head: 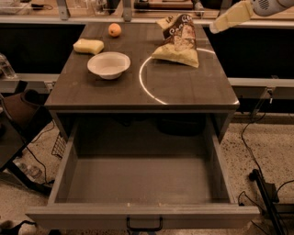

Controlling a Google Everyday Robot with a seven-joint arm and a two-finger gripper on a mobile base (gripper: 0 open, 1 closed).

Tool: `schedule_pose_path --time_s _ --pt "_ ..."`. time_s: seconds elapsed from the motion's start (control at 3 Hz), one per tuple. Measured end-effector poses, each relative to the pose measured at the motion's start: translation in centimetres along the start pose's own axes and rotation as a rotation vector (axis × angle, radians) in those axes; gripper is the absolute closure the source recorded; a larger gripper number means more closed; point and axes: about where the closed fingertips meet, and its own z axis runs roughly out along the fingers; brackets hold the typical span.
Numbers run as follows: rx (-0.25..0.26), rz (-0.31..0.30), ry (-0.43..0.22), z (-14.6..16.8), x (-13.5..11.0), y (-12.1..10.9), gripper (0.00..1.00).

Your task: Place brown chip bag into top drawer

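Up rt of bag (180,42): gripper (226,19)

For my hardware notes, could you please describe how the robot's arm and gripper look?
Only the arm's end shows, at the top right, beyond the table's far right corner. The gripper is pale cream-yellow, tapered and smooth; behind it sits a rounded light grey wrist housing. No cables or markings show.

The top drawer (92,215) is matt wood, the brown chip bag (180,42) crinkly, the top-right claw (229,17) smooth.
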Motion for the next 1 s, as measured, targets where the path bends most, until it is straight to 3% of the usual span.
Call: schedule_pose_path --time_s 0.33,1.0 --pt "-0.008 0.077 -0.030 3.1 -0.2 -0.7 0.00" --pt "-0.048 0.240 -0.118 14.0 0.1 -1.0 0.00"
